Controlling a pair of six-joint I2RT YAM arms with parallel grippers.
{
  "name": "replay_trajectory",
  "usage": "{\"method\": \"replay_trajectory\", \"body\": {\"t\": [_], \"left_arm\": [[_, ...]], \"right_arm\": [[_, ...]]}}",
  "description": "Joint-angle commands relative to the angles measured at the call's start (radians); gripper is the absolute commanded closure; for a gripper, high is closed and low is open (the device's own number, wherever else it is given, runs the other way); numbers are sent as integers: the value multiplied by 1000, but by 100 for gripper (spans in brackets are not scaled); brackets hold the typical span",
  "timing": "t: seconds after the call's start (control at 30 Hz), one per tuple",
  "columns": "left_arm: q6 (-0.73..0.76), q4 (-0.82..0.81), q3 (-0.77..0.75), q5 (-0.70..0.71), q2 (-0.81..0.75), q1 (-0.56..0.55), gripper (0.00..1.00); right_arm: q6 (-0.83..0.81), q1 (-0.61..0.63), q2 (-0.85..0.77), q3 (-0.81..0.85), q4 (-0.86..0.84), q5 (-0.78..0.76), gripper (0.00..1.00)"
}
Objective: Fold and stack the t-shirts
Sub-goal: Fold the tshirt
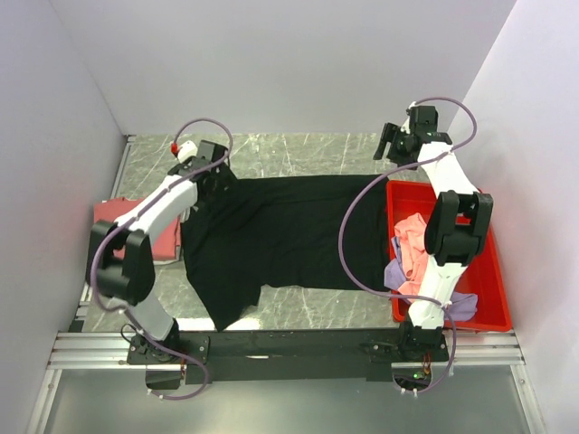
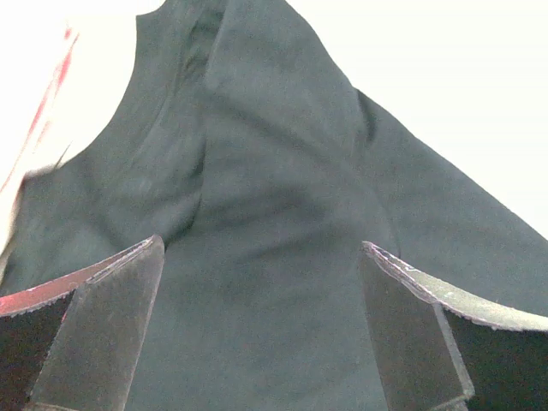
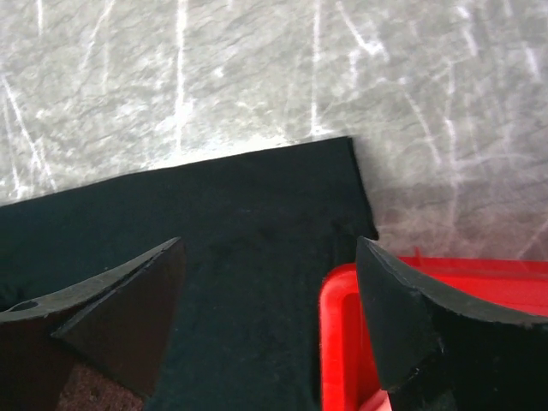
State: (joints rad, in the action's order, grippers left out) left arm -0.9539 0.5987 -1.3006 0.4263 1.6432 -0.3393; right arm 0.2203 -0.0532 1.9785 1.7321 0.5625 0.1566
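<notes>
A large black t-shirt [image 1: 280, 235] lies spread flat across the middle of the table. My left gripper [image 1: 217, 176] is open just above the shirt's far left corner. In the left wrist view the black cloth [image 2: 274, 171] fills the space between the open fingers [image 2: 261, 325]. My right gripper [image 1: 395, 145] is open and empty above the shirt's far right corner. The right wrist view shows that corner [image 3: 240, 214] below the gripper [image 3: 270, 317]. A salmon-red shirt [image 1: 161, 231] lies at the left. A pink shirt [image 1: 413, 240] and a lavender shirt [image 1: 398, 271] lie in the bin.
A red plastic bin [image 1: 488, 316] stands at the right, its far-left corner [image 3: 342, 342] under my right fingers, and the black shirt's edge meets it. White walls close in the left, back and right. A marble tabletop [image 1: 298, 154] shows behind the shirt.
</notes>
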Motion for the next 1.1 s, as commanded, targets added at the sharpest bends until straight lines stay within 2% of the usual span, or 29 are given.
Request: {"method": "replay_trajectory", "body": {"t": [0.0,0.17,0.3,0.63,1.07], "left_arm": [[81,-141,-55,-119,82,72,0],[109,-177,-164,-199,257,132,1],[125,-209,-218,-208,346,154,0],[133,-143,-430,-244,581,227,1],[158,-105,-609,-261,702,299,1]], "right_arm": [[5,41,-43,29,-9,31,14],[17,105,34,75,39,-38,13],[37,125,92,81,37,-28,13],[96,165,223,139,57,-37,13],[117,165,362,293,111,-5,12]]}}
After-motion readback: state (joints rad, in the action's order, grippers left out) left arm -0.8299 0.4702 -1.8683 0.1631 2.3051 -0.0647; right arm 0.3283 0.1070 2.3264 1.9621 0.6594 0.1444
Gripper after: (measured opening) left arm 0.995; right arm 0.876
